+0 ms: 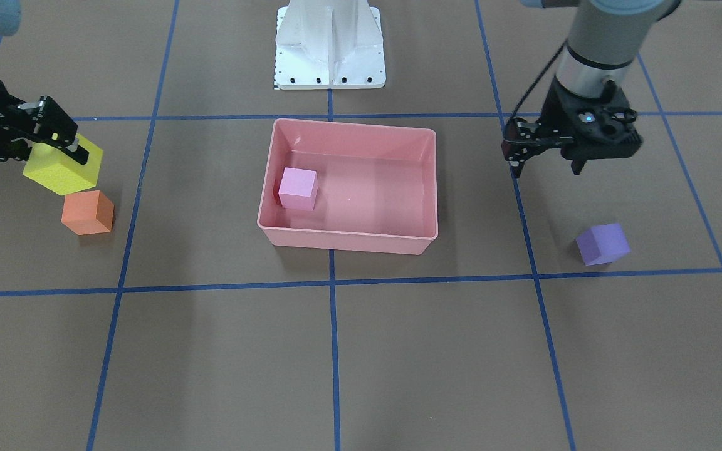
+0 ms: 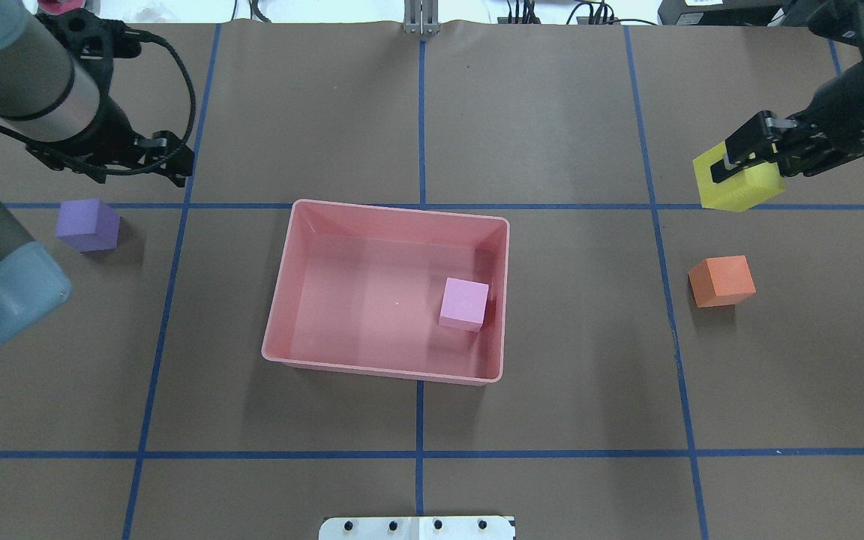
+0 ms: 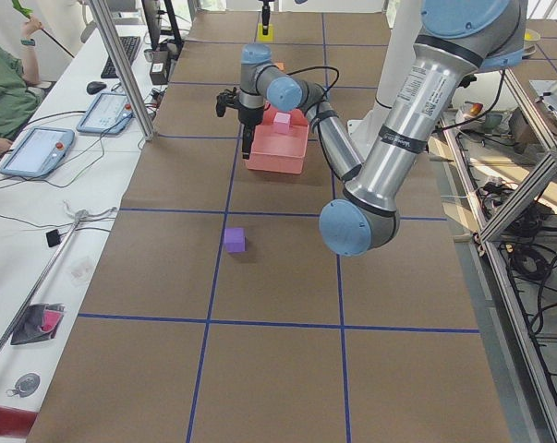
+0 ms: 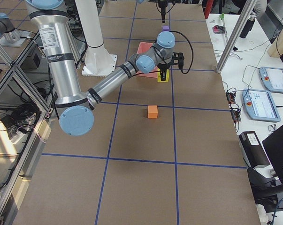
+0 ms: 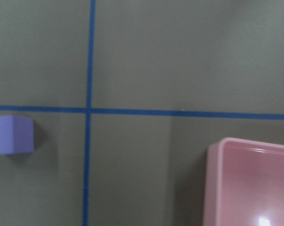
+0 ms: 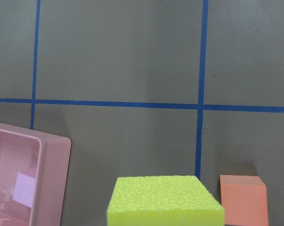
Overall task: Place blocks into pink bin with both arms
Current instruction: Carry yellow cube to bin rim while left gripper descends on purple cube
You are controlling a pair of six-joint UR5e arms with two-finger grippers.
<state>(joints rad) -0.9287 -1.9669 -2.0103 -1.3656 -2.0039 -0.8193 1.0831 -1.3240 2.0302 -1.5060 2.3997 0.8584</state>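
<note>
Grips the yellow cube (image 1: pixel 63 170) in the right gripper (image 1: pixel 54 141), fingers pressed on two opposite faces. Holds it raised off the brown table (image 1: pixel 398 363), out toward the robot's right end, well apart from the pink bin (image 1: pixel 348 241). On the table near it, the orange cube (image 1: pixel 88 213), touched by nothing. Overlapped at its top edge by the yellow one in the front view, yet clearly apart from it in the overhead view. In the right wrist view, yellow cube low and centred, orange cube just to its right, a corner of the bin at the lower left.

In the middle of the table, in front of the white base (image 1: pixel 329 44), the bin, slightly askew to the blue tape lines (image 1: pixel 333 351). Inside it, flat on the floor, the pink cube (image 1: pixel 298 189), close to the wall on the robot's right side.

On the other side of the bin, the left gripper (image 1: pixel 546 164), hanging above the table with jaws spread and nothing between them, fingertips pointing down. Near it, on the table and not touched, the purple cube (image 1: pixel 602 244), well apart from the bin. In the left wrist view, purple cube at the left edge, bin corner at the lower right, a tape crossing between them
</note>
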